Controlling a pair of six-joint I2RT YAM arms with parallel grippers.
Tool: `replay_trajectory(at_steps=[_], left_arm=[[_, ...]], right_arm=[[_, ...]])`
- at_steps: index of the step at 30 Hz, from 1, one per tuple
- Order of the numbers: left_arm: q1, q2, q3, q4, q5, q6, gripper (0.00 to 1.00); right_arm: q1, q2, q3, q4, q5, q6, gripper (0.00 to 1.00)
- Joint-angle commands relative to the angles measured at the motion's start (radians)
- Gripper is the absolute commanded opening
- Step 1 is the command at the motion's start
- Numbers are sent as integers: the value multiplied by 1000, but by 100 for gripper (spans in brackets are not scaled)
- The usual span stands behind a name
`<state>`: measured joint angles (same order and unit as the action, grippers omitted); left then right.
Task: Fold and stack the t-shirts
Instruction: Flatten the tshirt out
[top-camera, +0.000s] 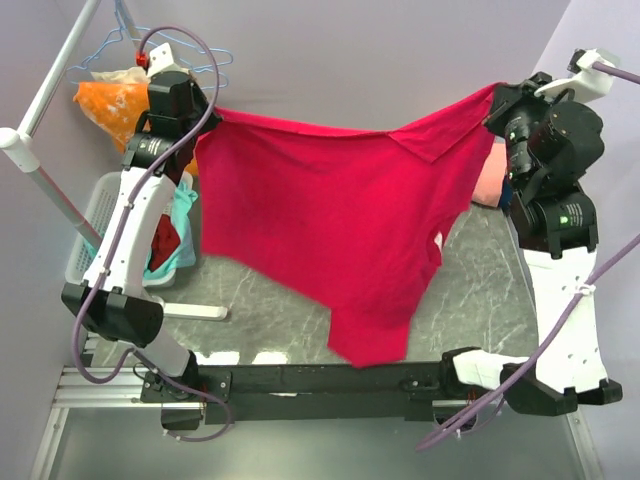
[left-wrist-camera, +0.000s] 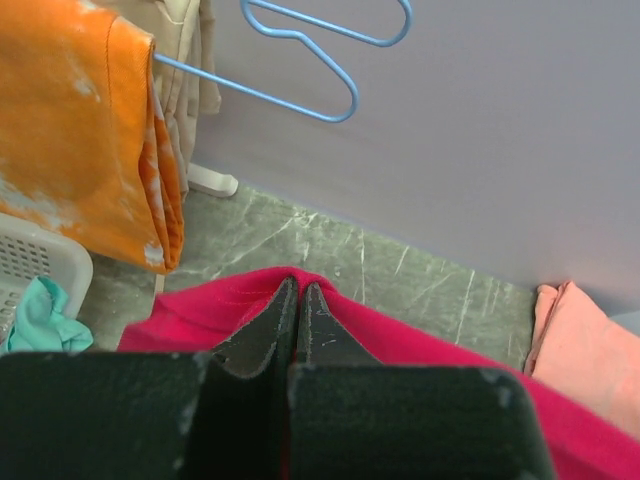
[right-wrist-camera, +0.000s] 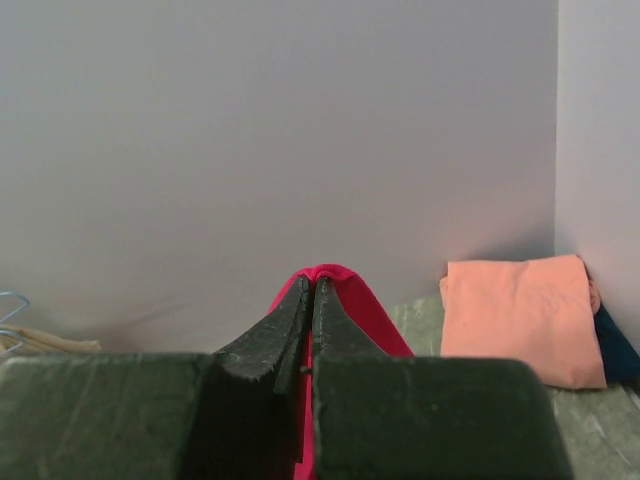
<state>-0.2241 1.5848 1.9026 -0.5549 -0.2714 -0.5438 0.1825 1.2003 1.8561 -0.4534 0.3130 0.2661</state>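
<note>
A crimson t-shirt (top-camera: 340, 230) is held spread above the bench (top-camera: 480, 270).
Its top edge is clamped by left gripper (left-wrist-camera: 298, 292) and right gripper (right-wrist-camera: 313, 285); salmon-pink t-shirt (right-wrist-camera: 520, 315) is laid folded at far right corner.

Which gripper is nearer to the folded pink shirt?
Right. The right gripper holds the red shirt close to the pink shirt; the left gripper is across the table.

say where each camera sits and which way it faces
Top external: above and behind the robot, looking down at the table; both arms show, stretching the red t-shirt between them.
Left wrist: on the left arm, facing the back wall; left gripper shut on the red t-shirt.
Right wrist: on the right arm, facing the wall corner; right gripper shut on it.
Shared: both wrist views show the salmon-pink t-shirt.
</note>
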Motion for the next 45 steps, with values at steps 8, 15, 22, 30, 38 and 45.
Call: replay_trajectory(at_steps=[8, 15, 22, 30, 38, 45], left_arm=[[0, -163, 34, 41, -28, -12, 1], [-1, -412, -155, 24, 3, -30, 1], [-1, -523, -147, -95, 31, 24, 1], [-1, -508, 9, -146, 15, 64, 1], [-1, -349, -78, -86, 11, 97, 1], [-4, -111, -299, -17, 12, 81, 1]], right_arm=[[-5, -191, -8, 58, 51, -22, 0], [-5, -383, -46, -80, 29, -24, 0], [-5, -469, 24, -157, 9, -27, 0], [-6, -421, 140, -140, 6, -45, 0], [-6, -328, -131, -4, 101, -22, 0], [-8, -70, -434, 217, 179, 21, 0]])
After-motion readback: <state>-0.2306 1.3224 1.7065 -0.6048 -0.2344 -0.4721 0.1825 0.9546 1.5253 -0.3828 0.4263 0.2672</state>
